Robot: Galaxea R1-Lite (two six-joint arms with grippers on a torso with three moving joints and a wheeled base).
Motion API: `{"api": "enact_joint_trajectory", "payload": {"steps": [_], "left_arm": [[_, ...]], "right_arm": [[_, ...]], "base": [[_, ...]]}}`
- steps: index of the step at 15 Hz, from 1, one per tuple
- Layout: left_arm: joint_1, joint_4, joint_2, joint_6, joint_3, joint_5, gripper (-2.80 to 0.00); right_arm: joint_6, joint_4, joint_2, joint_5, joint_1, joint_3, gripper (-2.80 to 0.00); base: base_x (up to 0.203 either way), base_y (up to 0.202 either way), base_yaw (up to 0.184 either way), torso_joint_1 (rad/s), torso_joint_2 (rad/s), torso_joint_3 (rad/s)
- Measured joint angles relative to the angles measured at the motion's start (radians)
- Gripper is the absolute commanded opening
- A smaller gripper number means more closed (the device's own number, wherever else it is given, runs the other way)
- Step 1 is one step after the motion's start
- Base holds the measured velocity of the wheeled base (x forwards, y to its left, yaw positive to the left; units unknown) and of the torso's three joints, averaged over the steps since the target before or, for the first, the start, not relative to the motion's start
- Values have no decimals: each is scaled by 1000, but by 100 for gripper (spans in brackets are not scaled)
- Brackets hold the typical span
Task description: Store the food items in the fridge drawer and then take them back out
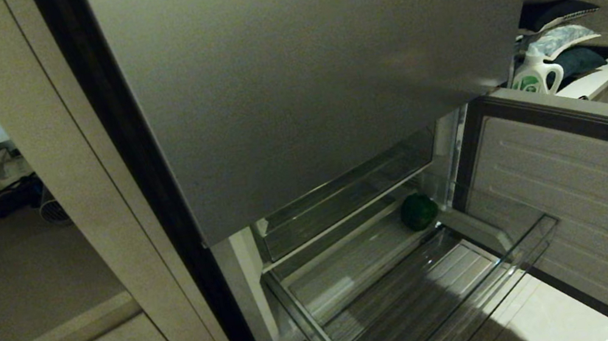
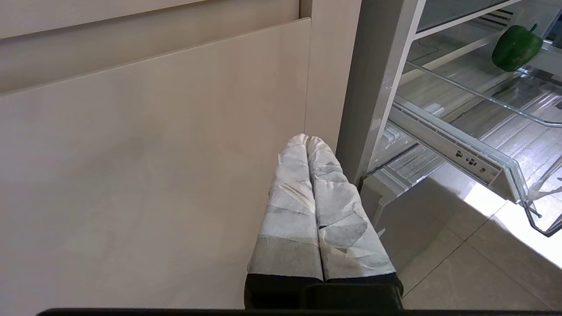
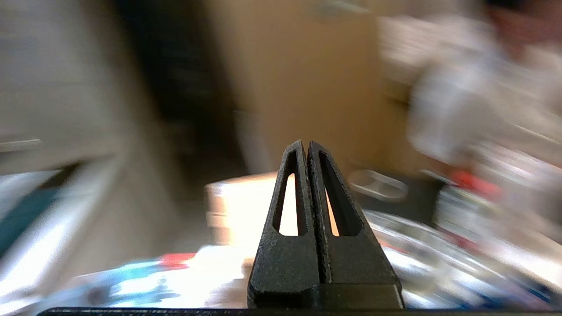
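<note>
Head view is showing one grey fridge [image 1: 288, 74] with its lower door [image 1: 596, 220] swung open to the right, and one clear drawer [image 1: 424, 298] pulled out toward the near side. One green food item [image 1: 419, 212] is sitting just right of centre, in the drawer; only this one piece is showing, and no tan piece is appearing in any view. One white-and-green jug [image 1: 536, 75] is standing on a shelf at the far right, beside a stack of pillows [image 1: 559, 16].

Neither arm is showing in the head view. Left hand [image 2: 307, 139], wrapped in pale tape, is hanging clenched on nothing, its fingers [image 2: 290, 197] pressed together, in front of a beige cabinet panel [image 2: 153, 153] to the left of the fridge. From its wrist view the green piece [image 2: 516, 47] is lying well apart from it, in the drawer [image 2: 483, 131].

Right hand [image 3: 306, 144] is also clenched and holding nothing, its black fingers [image 3: 290, 245] meeting at the tips. Everything behind it is blurring, so where the green piece is lying relative to this hand cannot be told.
</note>
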Motion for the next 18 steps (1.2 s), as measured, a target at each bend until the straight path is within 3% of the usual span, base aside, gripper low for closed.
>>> {"api": "enact_joint_trajectory", "payload": {"steps": [2, 5, 9, 13, 15, 18], "left_arm": [[0, 0, 0, 0, 0, 0, -280], [0, 0, 0, 0, 0, 0, -280], [0, 0, 0, 0, 0, 0, -280], [-1, 0, 0, 0, 0, 0, -280], [0, 0, 0, 0, 0, 0, -280], [0, 0, 0, 0, 0, 0, -280]], "right_arm": [[18, 19, -135, 10, 118, 30, -280], [27, 25, -315, -1, 383, 127, -280], [0, 33, -487, -34, 851, 294, -280], [-39, 24, -584, -185, 1308, 588, -280], [-46, -5, -583, -264, 1454, 728, -280], [-30, -32, -491, -310, 1536, 796, -280]], "base": [[0, 0, 0, 0, 0, 0], [0, 0, 0, 0, 0, 0], [0, 0, 0, 0, 0, 0], [0, 0, 0, 0, 0, 0], [0, 0, 0, 0, 0, 0], [0, 0, 0, 0, 0, 0]]}}
